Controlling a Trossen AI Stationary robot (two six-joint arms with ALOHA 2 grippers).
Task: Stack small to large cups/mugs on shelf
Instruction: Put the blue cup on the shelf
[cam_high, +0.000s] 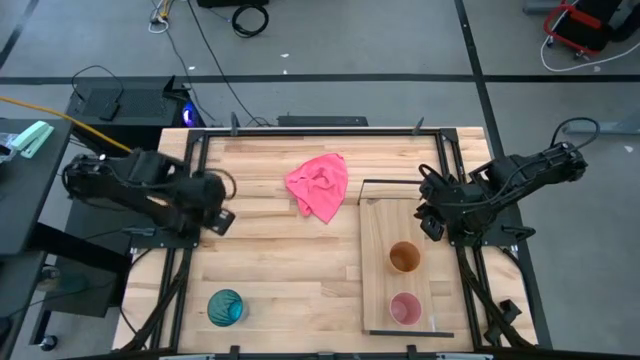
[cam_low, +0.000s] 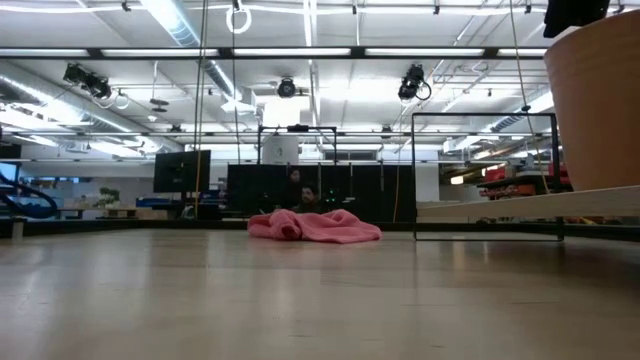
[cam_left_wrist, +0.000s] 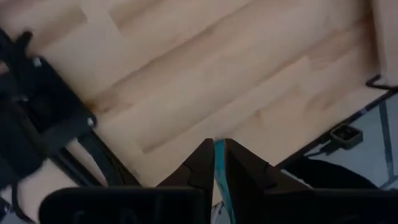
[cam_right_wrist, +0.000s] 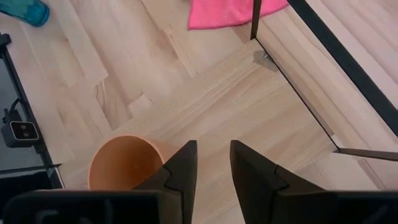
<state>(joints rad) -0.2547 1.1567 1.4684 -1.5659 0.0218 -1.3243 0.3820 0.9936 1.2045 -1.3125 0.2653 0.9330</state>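
Observation:
The teal-blue cup (cam_high: 225, 307) stands on its base on the tabletop near the front left; a sliver of it shows in the left wrist view (cam_left_wrist: 219, 163), and it also shows in the right wrist view (cam_right_wrist: 25, 9). The orange-brown cup (cam_high: 404, 257) and the pink cup (cam_high: 405, 309) stand upright, apart, on the pale shelf board (cam_high: 380, 230). The board's black wire frame (cam_high: 395, 184) is at its far end. My left gripper (cam_high: 222, 218) hovers shut and empty at the table's left, far of the teal cup. My right gripper (cam_high: 432, 222) hovers over the board's far right part, slightly open and empty (cam_right_wrist: 213, 163).
A crumpled pink cloth (cam_high: 320, 185) lies at the table's far middle, just left of the wire frame. The low view shows the orange-brown cup (cam_low: 595, 100) close up on the board (cam_low: 520, 208). Black frame rails run along the table's left and right edges.

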